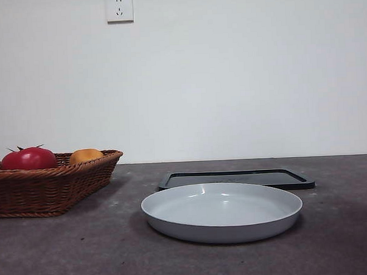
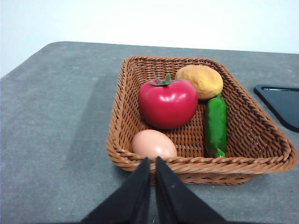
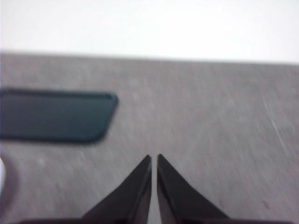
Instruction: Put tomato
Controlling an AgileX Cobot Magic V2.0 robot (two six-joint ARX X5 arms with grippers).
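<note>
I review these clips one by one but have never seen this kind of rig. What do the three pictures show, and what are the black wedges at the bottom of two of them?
It is a two-armed robot at a table. One picture looks level across the table; the other two come from cameras on each wrist. The black wedges are each arm's hand, a pair of jaws. The left hand, jaws together and holding nothing, faces a wicker basket containing the tomato, an orange-yellow fruit, an egg and a green vegetable. The right hand, also shut and empty, hangs over bare table near a dark tray. A grey plate lies in front of that tray.
</note>
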